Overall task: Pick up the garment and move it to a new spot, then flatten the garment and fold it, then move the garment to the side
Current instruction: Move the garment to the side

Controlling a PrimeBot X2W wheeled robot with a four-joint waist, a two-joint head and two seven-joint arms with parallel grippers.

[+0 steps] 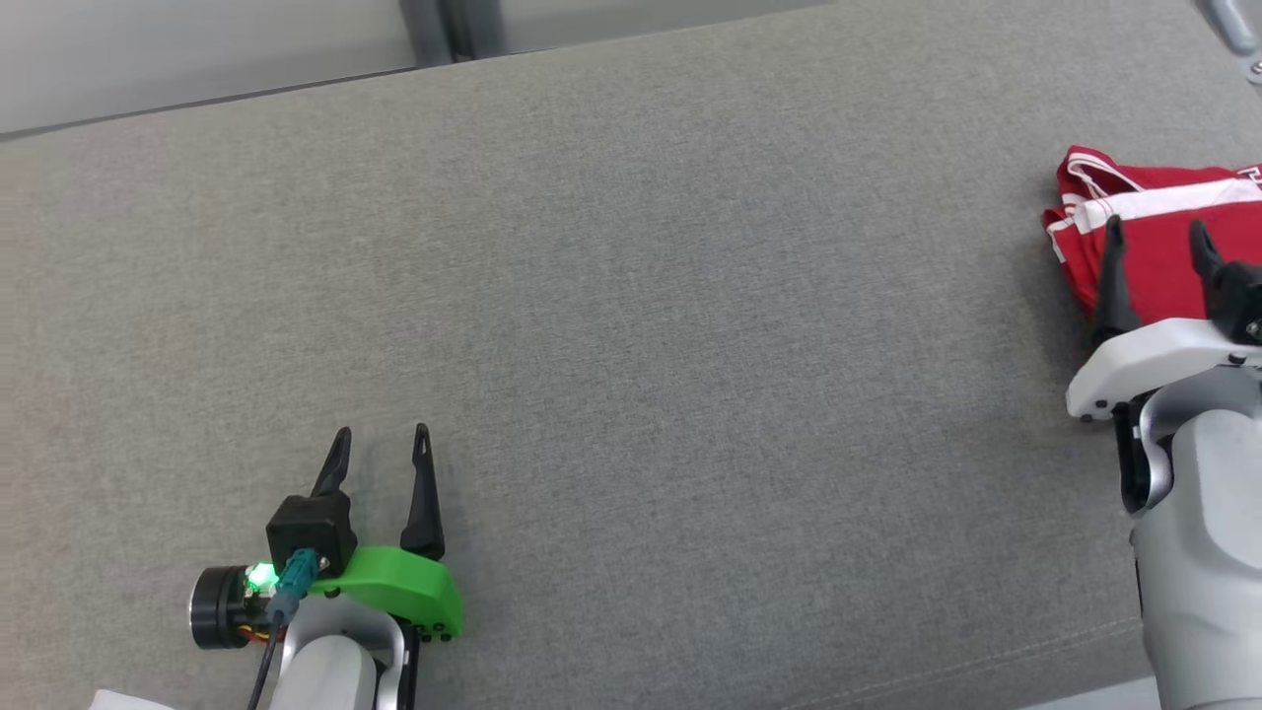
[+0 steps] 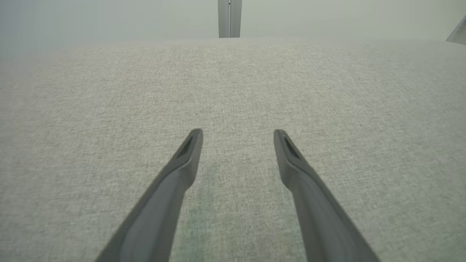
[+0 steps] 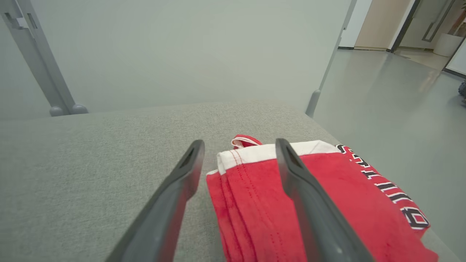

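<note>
Folded red garment (image 1: 1168,261) sits at the frame's far right on the grey cushion (image 1: 631,296), right gripper (image 1: 1156,227) spread wide above it holding nothing, left gripper (image 1: 383,430) lower left, wide open and empty too.

One red garment (image 3: 255,189) is lying on one grey cushion (image 1: 631,296). Two grippers are sharing the scene, the left gripper (image 1: 380,439) and the right gripper (image 1: 1156,227), each showing two dark fingers (image 1: 426,493), four in all. The left gripper is carrying one green bracket (image 1: 404,582), one glowing green light (image 1: 258,577) and one cable (image 1: 271,641). Two metal posts are standing beyond the cushion, a slanted post (image 3: 36,58) and a thin post (image 3: 312,103).
</note>
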